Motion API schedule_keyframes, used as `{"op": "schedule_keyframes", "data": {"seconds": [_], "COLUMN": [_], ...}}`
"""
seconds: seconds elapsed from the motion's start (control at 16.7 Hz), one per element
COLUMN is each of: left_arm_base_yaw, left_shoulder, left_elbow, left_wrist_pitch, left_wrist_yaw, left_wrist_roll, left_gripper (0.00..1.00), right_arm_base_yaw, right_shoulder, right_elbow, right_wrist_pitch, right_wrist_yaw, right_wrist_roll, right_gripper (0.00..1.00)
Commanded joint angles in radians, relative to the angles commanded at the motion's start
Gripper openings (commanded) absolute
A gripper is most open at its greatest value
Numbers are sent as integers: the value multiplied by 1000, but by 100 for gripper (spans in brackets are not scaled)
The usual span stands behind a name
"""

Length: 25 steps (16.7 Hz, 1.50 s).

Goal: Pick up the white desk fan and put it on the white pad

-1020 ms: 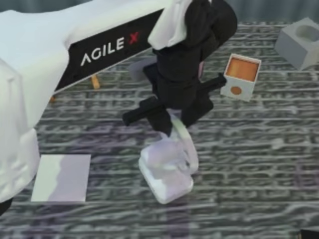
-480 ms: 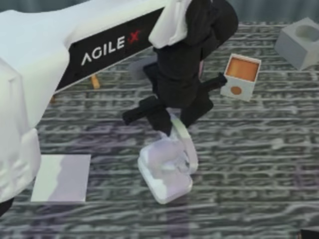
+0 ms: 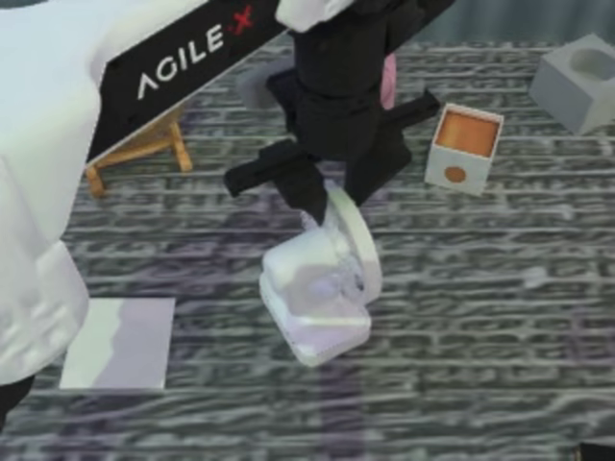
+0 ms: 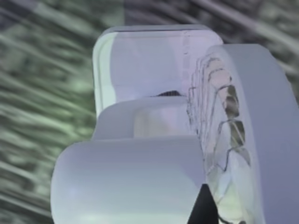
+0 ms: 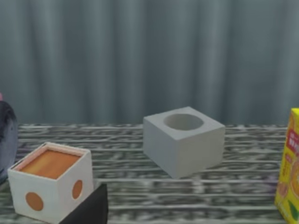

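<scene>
The white desk fan (image 3: pixel 315 300) hangs tilted just above the middle of the table, its ring head (image 3: pixel 354 240) uppermost. My left gripper (image 3: pixel 334 206) is shut on that ring from above. In the left wrist view the fan (image 4: pixel 140 177) fills the picture, with one dark fingertip (image 4: pixel 203 210) pressed against the ring's edge. The white pad (image 3: pixel 117 343) lies flat near the front left, apart from the fan and bare. My right arm (image 3: pixel 598 451) is parked at the front right corner, barely in view.
A white box with an orange top (image 3: pixel 465 146) stands right of the left gripper. A grey block with a round hollow (image 3: pixel 581 82) sits at the back right. A small wooden easel (image 3: pixel 139 154) stands back left. A yellow carton (image 5: pixel 289 172) shows in the right wrist view.
The left arm has risen with the fan in its grip; the fan has come up off the table and tilted slightly. The wooden easel under the arm now shows.
</scene>
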Motion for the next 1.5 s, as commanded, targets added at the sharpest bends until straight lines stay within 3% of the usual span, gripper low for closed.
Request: {"op": "schedule_keyframes", "data": {"seconds": [0.36, 0.66, 0.9, 1.5], "left_arm_base_yaw": [-2, 35, 92, 284], "left_shoulder": [-11, -85, -192, -485], "left_elbow": [-10, -75, -168, -527], "left_wrist_pitch": [4, 29, 69, 166], "left_wrist_yaw": [-1, -5, -7, 4], "left_wrist_roll": [31, 291, 676, 1853], "left_gripper": [0, 0, 0, 0], "right_arm_base_yaw": [0, 0, 0, 0], "right_shoulder": [0, 0, 0, 0], "right_elbow": [0, 0, 0, 0], "right_wrist_pitch": [0, 0, 0, 0], "right_wrist_yaw": [0, 0, 0, 0], "right_wrist_roll": [0, 0, 0, 0], "right_gripper": [100, 100, 100, 100]}}
